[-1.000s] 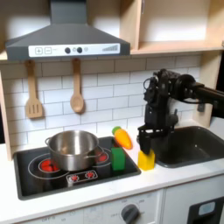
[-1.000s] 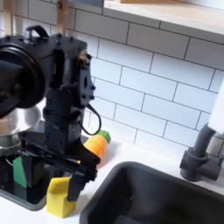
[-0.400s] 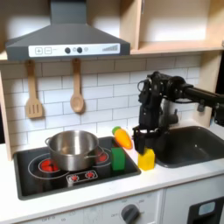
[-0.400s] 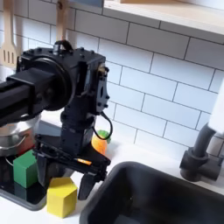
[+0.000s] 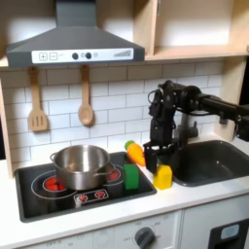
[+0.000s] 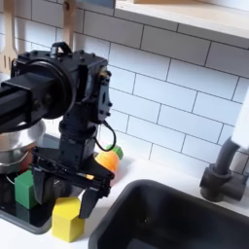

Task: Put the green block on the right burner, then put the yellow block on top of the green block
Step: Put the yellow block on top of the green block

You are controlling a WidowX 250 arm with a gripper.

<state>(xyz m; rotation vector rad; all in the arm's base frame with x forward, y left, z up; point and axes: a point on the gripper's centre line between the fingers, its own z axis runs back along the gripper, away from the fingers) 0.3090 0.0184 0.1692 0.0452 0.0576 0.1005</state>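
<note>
The green block (image 5: 130,176) stands by the stove's right burner beside the pot (image 5: 81,165), so the first step looks done and the second is in hand. The yellow block (image 5: 162,177) sits on the counter (image 5: 195,199) just right of the stove in the first exterior view, tilted a little. The gripper (image 6: 62,193) is down low astride it, jaws spread wide and holding nothing; I cannot tell whether a finger touches the yellow block. Next it should likely close on the yellow block, lift, and carry it left onto the green block.
</note>
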